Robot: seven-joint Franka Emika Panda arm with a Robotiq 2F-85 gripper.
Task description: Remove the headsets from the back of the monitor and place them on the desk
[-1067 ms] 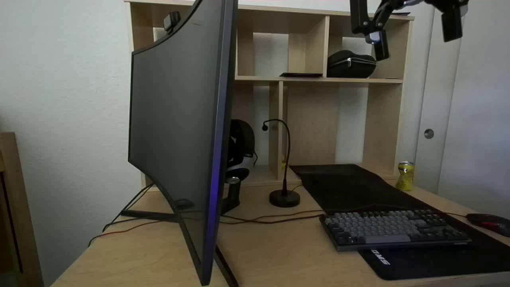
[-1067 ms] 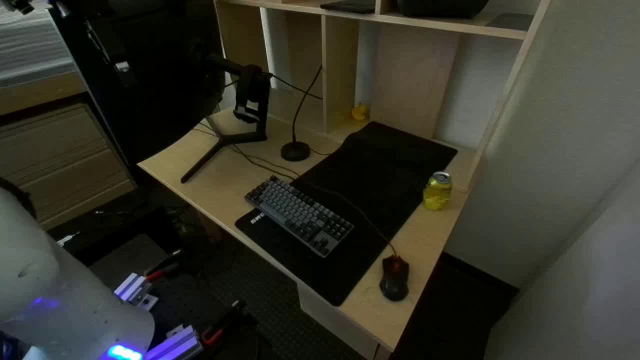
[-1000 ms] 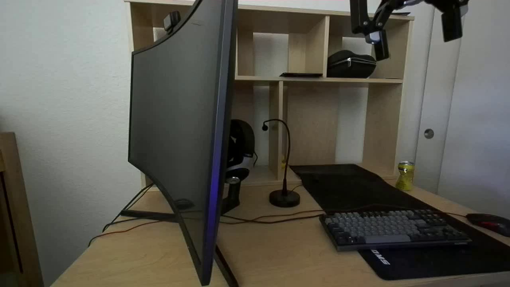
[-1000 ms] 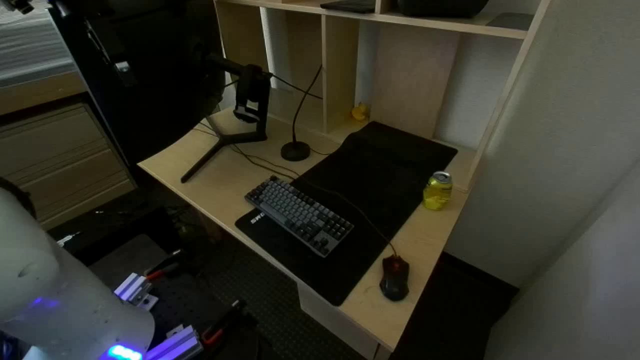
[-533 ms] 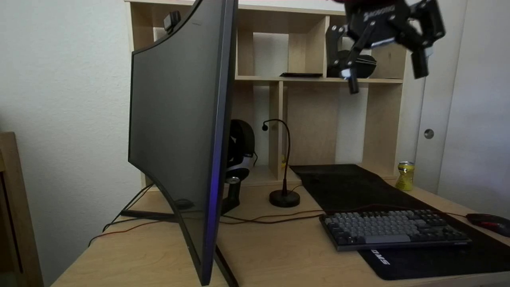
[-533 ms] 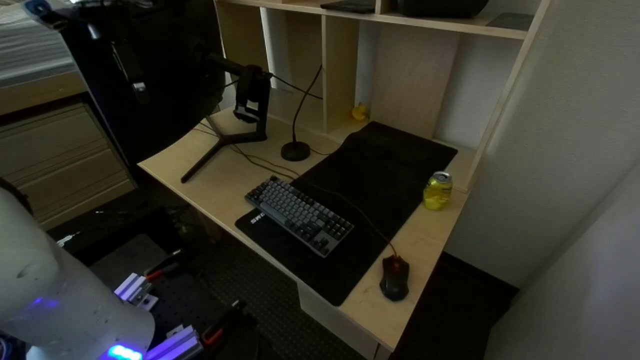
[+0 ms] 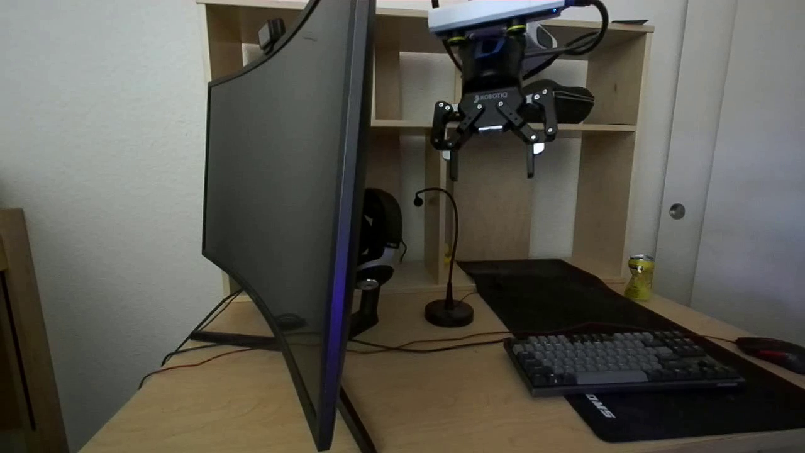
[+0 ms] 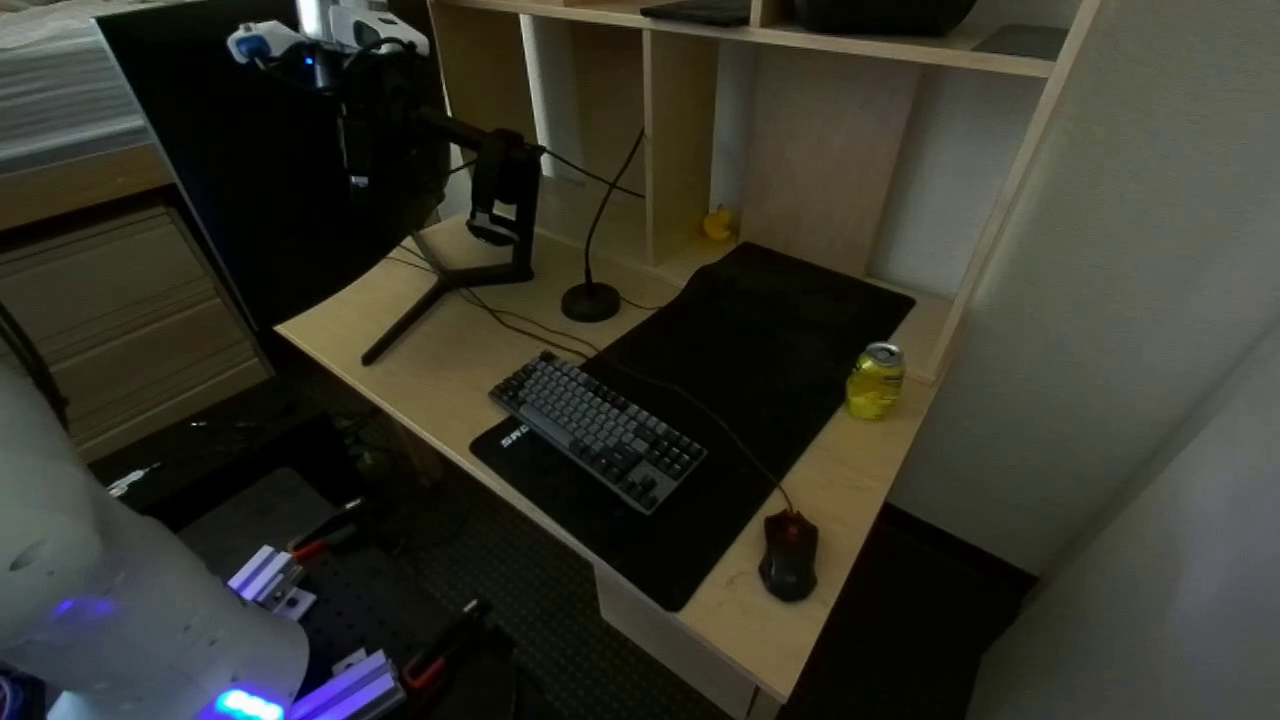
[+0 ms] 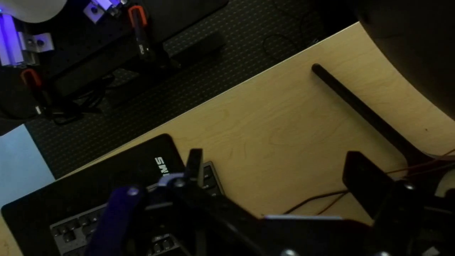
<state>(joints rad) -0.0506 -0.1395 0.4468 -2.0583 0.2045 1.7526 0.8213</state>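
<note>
A black headset with a pale grey part [image 7: 383, 217] hangs behind the curved black monitor [image 7: 283, 170], partly hidden by its edge in an exterior view. In an exterior view the headset [image 8: 492, 215] hangs at the monitor stand. My gripper [image 7: 492, 176] is open and empty, fingers pointing down, above the desk [image 7: 440, 390] and higher than the headset, to its right in that view. In the wrist view the gripper [image 9: 274, 154] stands wide open over bare desk and cables. The headset does not show clearly there.
A gooseneck microphone [image 7: 449, 311] stands beside the headset, below the gripper. A keyboard [image 7: 622, 362] lies on a black mat [image 7: 541, 296], with a mouse [image 8: 790, 555] and yellow can [image 8: 876, 382]. Cables [image 7: 427, 347] cross the desk. The monitor stand's leg [image 9: 362, 108] reaches forward.
In an exterior view my gripper has come down from the upper right and moved left toward the monitor. It has stayed open. The headset and desk items have not moved.
</note>
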